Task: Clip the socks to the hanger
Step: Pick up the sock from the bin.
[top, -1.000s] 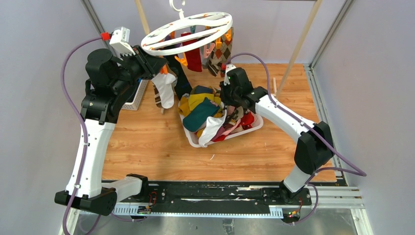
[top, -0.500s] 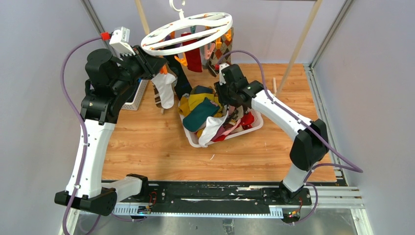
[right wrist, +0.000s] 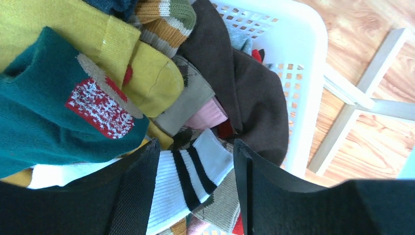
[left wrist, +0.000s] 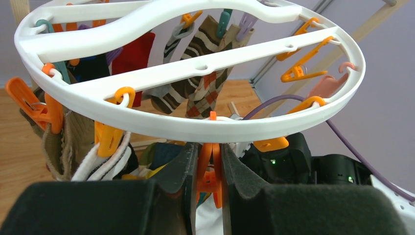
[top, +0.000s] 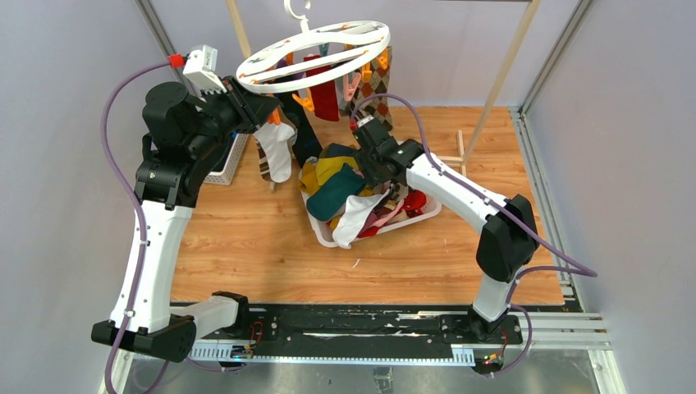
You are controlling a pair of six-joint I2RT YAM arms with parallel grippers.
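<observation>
The white round hanger (top: 316, 51) hangs at the back, with red (top: 324, 94) and argyle (top: 373, 86) socks clipped under it. Below the hanger's near rim (left wrist: 195, 128), my left gripper (left wrist: 209, 149) is shut on a dangling orange clip (left wrist: 210, 169). A white sock (top: 277, 152) hangs beside that gripper. More socks are piled in a white basket (top: 427, 212). My right gripper (right wrist: 195, 147) is open just above the pile. A white sock with black stripes (right wrist: 191, 171) lies between its fingers, next to a teal sock (right wrist: 54, 122) and a mustard sock (right wrist: 147, 83).
A brown sock (right wrist: 249, 98) lies against the basket's lattice wall (right wrist: 303, 73). A second white lattice basket (top: 231, 164) stands at the left behind my left arm. A wooden stand's post (top: 505, 66) and foot (right wrist: 352, 107) are right of the basket. Grey walls close both sides.
My right arm has turned its gripper above the sock pile and its jaws have opened. The left gripper has stayed on the clip.
</observation>
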